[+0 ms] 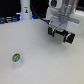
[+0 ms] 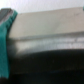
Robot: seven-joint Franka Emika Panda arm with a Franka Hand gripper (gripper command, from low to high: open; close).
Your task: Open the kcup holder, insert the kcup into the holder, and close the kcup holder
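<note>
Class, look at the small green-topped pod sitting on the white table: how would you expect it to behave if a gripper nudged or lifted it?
The kcup looks small beside the gripper, so it is probably light and may slide when nudged. Its round shape suggests it could roll if tipped over. It stands alone on the smooth-looking table, with nothing nearby to stop it.
</note>
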